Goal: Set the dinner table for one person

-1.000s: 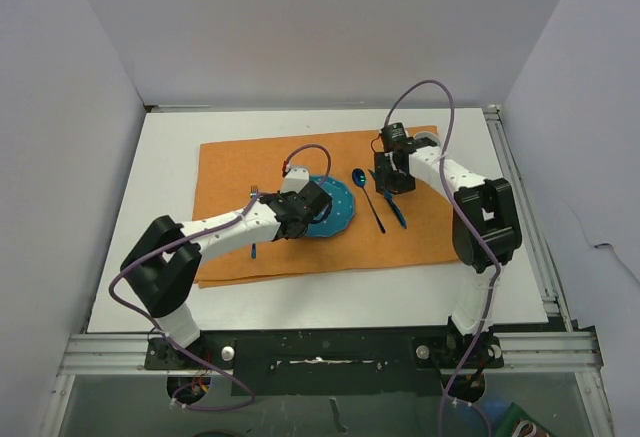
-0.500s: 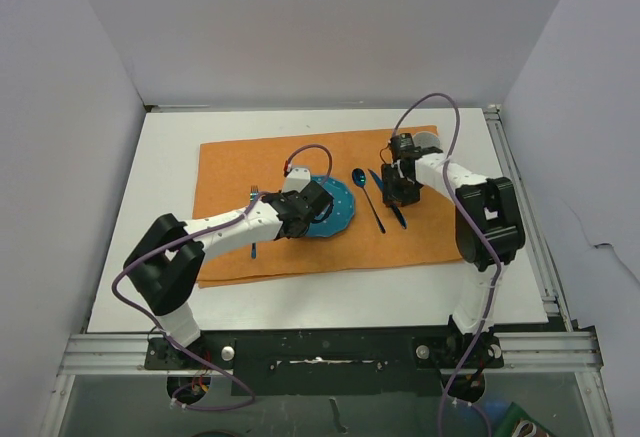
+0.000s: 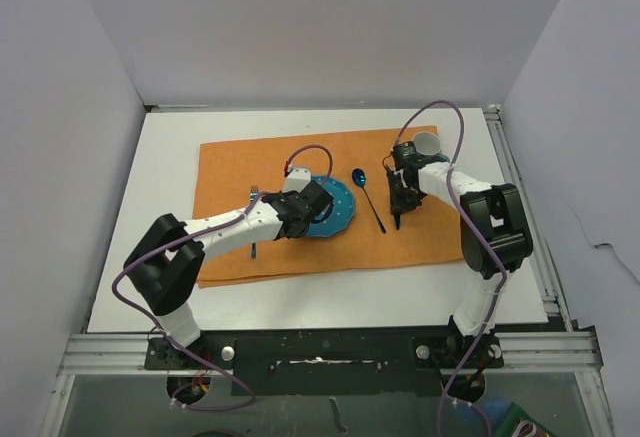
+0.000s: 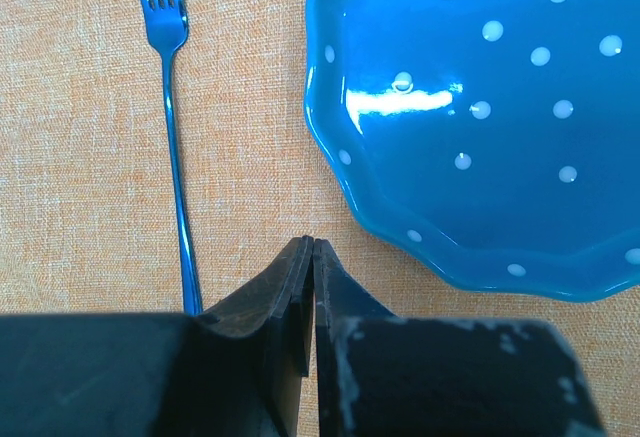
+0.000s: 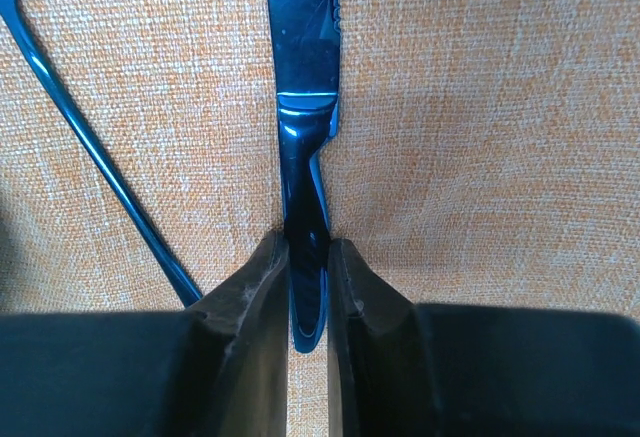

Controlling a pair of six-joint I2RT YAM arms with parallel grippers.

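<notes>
One knife (image 5: 303,157) in hand; right gripper (image 5: 308,287) pinched narrow on its handle, blade pointing away, low over the orange cloth (image 3: 240,167), just right of the spoon (image 3: 366,197); cloth lies mid dinner table (image 3: 170,147), which spans the area ahead of both bases; judgement: thin glossy metal, stiff, light, likely slippery; grip square across the handle near its balance, else it may pivot; left gripper (image 4: 312,257) closed on nothing, hovering between fork (image 4: 172,127) and plate (image 4: 480,107)
</notes>
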